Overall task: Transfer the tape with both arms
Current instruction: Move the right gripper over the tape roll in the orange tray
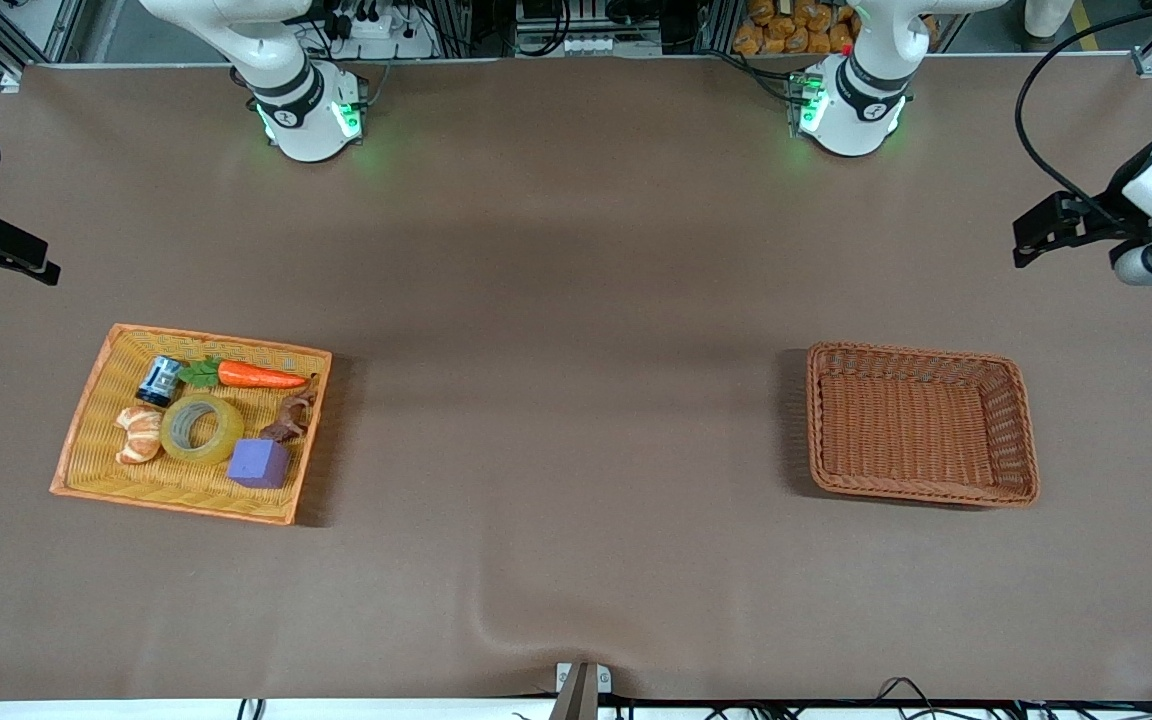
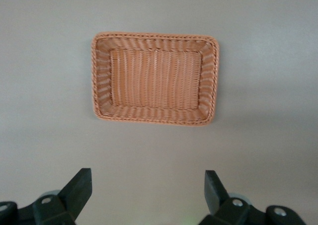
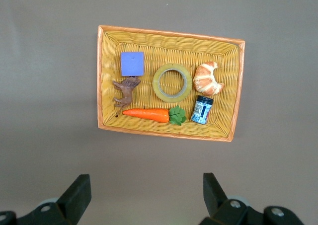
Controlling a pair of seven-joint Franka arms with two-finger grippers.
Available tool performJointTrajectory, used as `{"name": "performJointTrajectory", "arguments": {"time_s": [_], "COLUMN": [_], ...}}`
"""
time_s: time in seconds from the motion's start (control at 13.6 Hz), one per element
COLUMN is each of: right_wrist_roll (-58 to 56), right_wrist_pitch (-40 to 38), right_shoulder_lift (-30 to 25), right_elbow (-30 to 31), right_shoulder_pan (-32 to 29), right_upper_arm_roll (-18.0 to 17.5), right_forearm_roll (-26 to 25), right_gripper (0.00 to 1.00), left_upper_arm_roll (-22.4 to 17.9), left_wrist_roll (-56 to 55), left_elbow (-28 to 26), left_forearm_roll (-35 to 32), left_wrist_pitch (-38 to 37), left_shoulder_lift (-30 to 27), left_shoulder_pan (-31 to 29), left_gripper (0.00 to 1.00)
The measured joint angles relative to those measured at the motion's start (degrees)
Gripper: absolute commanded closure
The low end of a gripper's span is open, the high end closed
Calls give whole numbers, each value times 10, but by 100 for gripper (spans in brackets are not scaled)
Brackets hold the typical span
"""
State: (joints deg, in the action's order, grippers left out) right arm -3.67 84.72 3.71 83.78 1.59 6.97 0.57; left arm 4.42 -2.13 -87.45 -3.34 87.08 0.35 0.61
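The tape (image 1: 202, 428), a yellowish translucent ring with a grey core, lies flat in the middle of a yellow wicker tray (image 1: 86, 420) toward the right arm's end of the table. It also shows in the right wrist view (image 3: 172, 82). My right gripper (image 3: 147, 183) is open and empty, held high over the bare table beside the tray; in the front view it shows at the edge (image 1: 6, 255). My left gripper (image 2: 148, 178) is open and empty, high over the table beside a brown wicker basket (image 2: 155, 115); in the front view it shows at the other edge (image 1: 1036, 235).
In the tray around the tape lie a purple cube (image 1: 258, 463), a croissant (image 1: 139, 434), a carrot (image 1: 258, 376), a small blue can (image 1: 159, 380) and a brown toy animal (image 1: 291, 417). The brown basket (image 1: 921, 490) holds nothing.
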Motion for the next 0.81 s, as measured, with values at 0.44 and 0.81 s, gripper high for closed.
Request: {"name": "performJointTrajectory", "arguments": {"time_s": [0.44, 0.81], "right_wrist_roll": [0, -2], "right_wrist_pitch": [3, 6], "right_shoulder_lift": [0, 0], "right_elbow": [0, 0], "right_shoulder_pan": [-2, -2], "right_upper_arm_roll": [2, 3], "right_forearm_roll": [14, 4], "right_gripper": [0, 0], "left_upper_arm_roll": [0, 0], "left_wrist_roll": [0, 0], "left_elbow": [9, 8], "left_forearm_roll": [1, 16], "left_wrist_pitch": [-4, -7], "left_shoulder_lift": [-1, 0], "left_shoulder_pan": [-1, -1], "left_gripper": [0, 0]}}
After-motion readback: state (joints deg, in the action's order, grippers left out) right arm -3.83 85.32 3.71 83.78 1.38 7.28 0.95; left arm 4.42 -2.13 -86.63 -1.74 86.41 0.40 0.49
